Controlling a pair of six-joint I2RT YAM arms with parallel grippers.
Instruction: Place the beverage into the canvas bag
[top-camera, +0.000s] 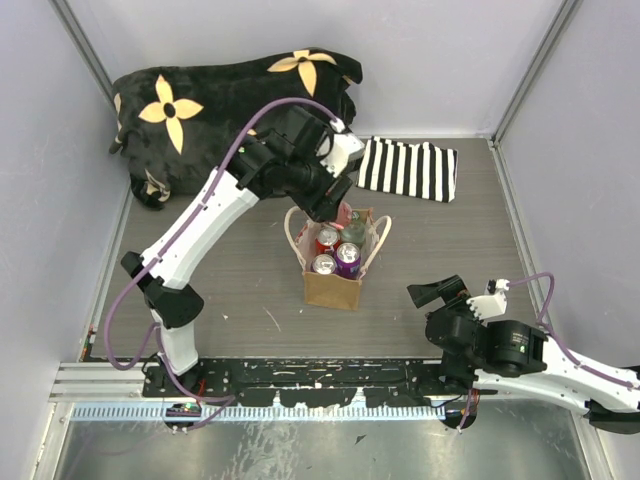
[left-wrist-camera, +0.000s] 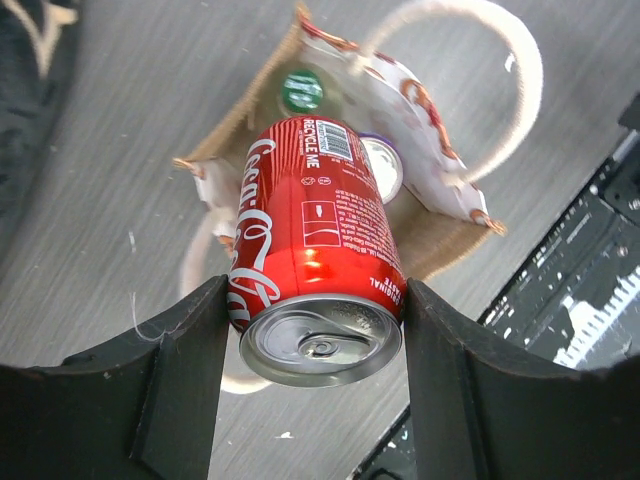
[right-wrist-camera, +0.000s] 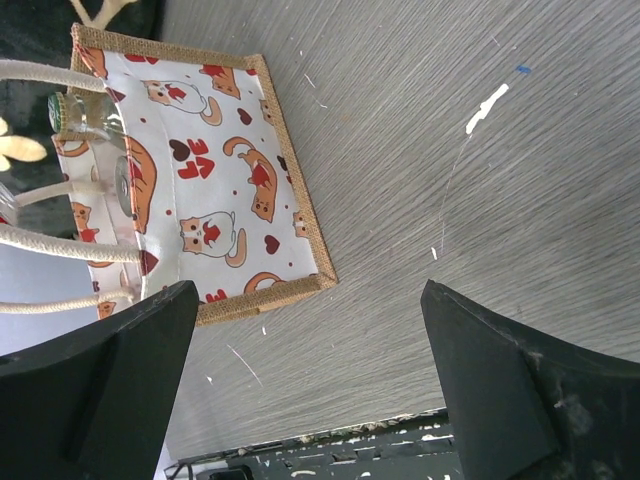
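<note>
The beverage (left-wrist-camera: 315, 240), a red cola can, is pinched between the left end effector's (left-wrist-camera: 315, 335) fingers over the open canvas bag (top-camera: 333, 285) standing mid-bench (top-camera: 240, 290). The right end effector (right-wrist-camera: 308, 330) hangs spread near the bag.

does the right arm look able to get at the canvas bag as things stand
Probably yes, from the side: the right gripper is open and only bare table lies between it and the canvas bag. The top looks blocked, since the left gripper holds a red can over it.
</note>
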